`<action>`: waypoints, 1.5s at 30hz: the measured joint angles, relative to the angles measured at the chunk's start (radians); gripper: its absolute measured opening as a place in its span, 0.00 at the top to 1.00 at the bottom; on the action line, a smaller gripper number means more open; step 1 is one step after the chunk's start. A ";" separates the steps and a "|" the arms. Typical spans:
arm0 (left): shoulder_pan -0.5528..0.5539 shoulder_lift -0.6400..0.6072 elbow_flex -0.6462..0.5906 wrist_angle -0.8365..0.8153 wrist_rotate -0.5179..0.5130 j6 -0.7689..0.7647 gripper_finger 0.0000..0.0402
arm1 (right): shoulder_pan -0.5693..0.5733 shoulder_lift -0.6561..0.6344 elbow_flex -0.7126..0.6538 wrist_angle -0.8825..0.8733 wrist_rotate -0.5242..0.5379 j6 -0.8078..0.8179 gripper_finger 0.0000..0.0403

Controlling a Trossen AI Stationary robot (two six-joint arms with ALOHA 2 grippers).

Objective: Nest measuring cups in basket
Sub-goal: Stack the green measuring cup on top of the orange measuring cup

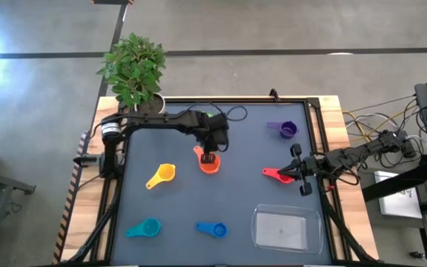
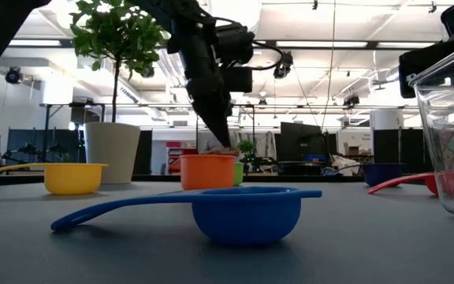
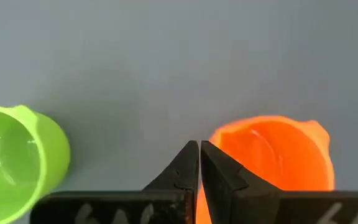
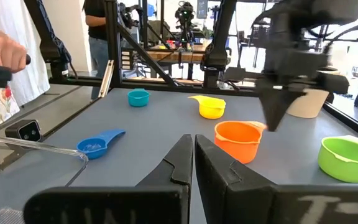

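Note:
The orange cup (image 1: 208,165) stands upright on the grey mat. My left gripper (image 1: 210,154) hangs over it, pointing down, shut, tips by the rim on the handle side (image 3: 199,149). The green cup (image 3: 11,162) stands just beyond it, partly under the left arm (image 1: 215,116). Lying apart on the mat are the yellow cup (image 1: 161,175), teal cup (image 1: 143,228), blue cup (image 1: 212,230) and purple cup (image 1: 288,130). The red cup (image 1: 276,175) lies on the mat, well below my right gripper (image 1: 301,176), which is shut (image 4: 193,142). The clear basket (image 1: 286,226) sits near the right front. My left gripper comes from above, pointing down, with its shut tips at the orange cup's rim (image 3: 219,140) beside the handle (image 4: 260,126). Orange shows through the gap behind the tips. I cannot tell whether the fingers touch the cup, which stands on the mat.
A potted plant (image 1: 136,67) in a white pot (image 2: 113,150) stands at the far left corner. A black frame rail (image 1: 317,141) borders the mat. In the right wrist view a person's hand (image 4: 5,50) shows beyond the table. Open mat lies between the cups.

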 joint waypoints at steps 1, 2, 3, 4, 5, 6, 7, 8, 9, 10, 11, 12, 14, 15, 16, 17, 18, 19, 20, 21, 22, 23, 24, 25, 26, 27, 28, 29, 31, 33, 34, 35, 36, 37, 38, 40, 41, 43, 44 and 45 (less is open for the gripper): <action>0.014 0.000 0.000 0.011 0.000 -0.006 1.00 | 0.000 0.000 0.000 0.000 0.000 0.000 0.98; 0.029 0.000 0.000 0.024 0.001 -0.019 1.00 | 0.000 0.000 0.000 0.000 0.000 0.000 0.98; 0.041 0.000 0.000 0.040 0.002 -0.037 1.00 | 0.000 0.000 0.000 0.000 0.000 0.000 0.98; 0.051 0.000 0.000 0.054 0.002 -0.046 1.00 | 0.000 0.000 0.000 0.000 0.000 0.000 0.98; 0.061 0.000 0.000 0.062 0.002 -0.051 1.00 | 0.000 0.000 0.000 0.000 0.000 0.000 0.98; 0.069 -0.002 0.000 0.067 0.002 -0.050 1.00 | 0.000 0.000 0.000 0.000 0.000 0.000 0.98; 0.077 -0.002 0.000 0.070 0.004 -0.050 1.00 | 0.000 0.000 0.000 0.000 0.000 0.000 0.98; 0.086 -0.002 0.000 0.072 0.005 -0.050 1.00 | 0.000 0.000 0.000 0.000 0.000 0.000 0.98; 0.096 -0.002 0.000 0.072 0.008 -0.049 1.00 | 0.000 0.000 0.000 0.000 0.000 0.000 0.98; 0.108 -0.002 -0.002 0.076 0.010 -0.050 1.00 | 0.000 0.000 0.000 0.000 0.000 0.000 0.98; 0.119 -0.002 -0.006 0.079 0.016 -0.055 1.00 | 0.000 0.000 0.000 0.000 0.000 0.000 0.98; 0.129 -0.004 -0.011 0.079 0.028 -0.068 1.00 | 0.000 0.000 0.000 0.000 0.000 0.000 0.98; 0.137 -0.018 -0.034 0.080 0.061 -0.068 1.00 | 0.000 0.000 0.000 0.000 0.000 0.000 0.98; 0.137 -0.029 -0.048 0.088 0.060 -0.054 1.00 | 0.000 0.000 0.000 0.000 0.000 0.000 0.98; 0.133 -0.042 -0.067 0.114 0.053 -0.038 1.00 | 0.000 0.000 0.000 0.000 0.000 0.000 0.98; 0.133 -0.057 -0.092 0.152 0.036 -0.029 1.00 | 0.000 0.000 0.000 0.000 0.000 0.000 0.98; 0.136 -0.073 -0.117 0.191 0.029 -0.024 1.00 | 0.000 0.000 0.000 0.000 0.000 0.000 0.98; 0.145 -0.085 -0.144 0.223 0.030 -0.018 1.00 | 0.000 0.000 0.000 0.000 0.000 0.000 0.98; 0.159 -0.096 -0.173 0.259 0.028 -0.012 1.00 | 0.000 0.000 0.000 0.000 0.000 0.000 0.98; 0.176 -0.104 -0.199 0.290 0.022 0.000 1.00 | 0.000 0.000 0.000 0.000 0.000 0.000 0.98; 0.190 -0.109 -0.222 0.311 0.018 0.018 1.00 | 0.000 0.000 0.000 0.000 0.000 0.000 0.98; 0.204 -0.114 -0.243 0.331 0.015 0.042 1.00 | 0.000 0.000 0.000 0.000 0.000 0.000 0.98; 0.216 -0.115 -0.258 0.344 0.014 0.068 1.00 | 0.000 0.000 0.000 0.000 0.000 0.000 0.98; 0.225 -0.116 -0.268 0.349 0.017 0.091 1.00 | 0.000 0.000 0.000 0.000 0.000 0.000 0.98; 0.232 -0.116 -0.276 0.351 0.019 0.108 1.00 | 0.000 0.000 0.000 0.000 0.000 0.000 0.98; 0.238 -0.114 -0.279 0.351 0.021 0.123 0.99 | 0.000 0.000 0.000 0.000 0.000 0.000 0.98; 0.244 -0.113 -0.280 0.351 0.023 0.135 0.98 | 0.000 0.000 0.000 0.000 0.000 0.000 0.98; 0.248 -0.113 -0.282 0.349 0.024 0.150 0.97 | 0.000 0.000 0.000 0.000 0.000 0.000 0.98; 0.251 -0.113 -0.282 0.345 0.025 0.198 0.93 | 0.000 0.000 0.000 0.000 0.000 0.000 0.98; 0.250 -0.113 -0.282 0.344 0.026 0.242 0.89 | 0.000 0.000 0.000 0.000 0.000 0.000 0.98; 0.248 -0.112 -0.283 0.343 0.026 0.259 0.86 | 0.000 0.000 0.000 0.000 0.000 0.000 0.98; 0.247 -0.112 -0.283 0.344 0.026 0.268 0.83 | 0.000 0.000 0.000 0.000 0.000 0.000 0.98; 0.246 -0.112 -0.283 0.346 0.026 0.273 0.79 | 0.000 0.000 0.000 0.000 0.000 0.000 0.98; 0.246 -0.112 -0.283 0.346 0.021 0.276 0.76 | 0.000 0.000 0.000 0.000 0.000 0.000 0.98; 0.247 -0.111 -0.283 0.346 0.009 0.281 0.73 | 0.000 0.000 0.000 0.000 0.000 0.000 0.98; 0.247 -0.111 -0.283 0.349 -0.015 0.286 0.67 | 0.000 0.000 0.000 0.000 0.000 0.000 0.98; 0.247 -0.111 -0.283 0.354 -0.028 0.285 0.64 | 0.000 0.000 0.000 0.000 0.000 0.000 0.98; 0.248 -0.111 -0.283 0.365 -0.031 0.284 0.60 | 0.000 0.000 0.000 0.000 0.000 0.000 0.98; 0.247 -0.111 -0.285 0.371 -0.030 0.284 0.58 | 0.000 0.000 0.000 0.000 0.000 0.000 0.98; 0.247 -0.111 -0.289 0.381 -0.030 0.286 0.57 | 0.000 0.000 0.000 0.000 0.000 0.000 0.98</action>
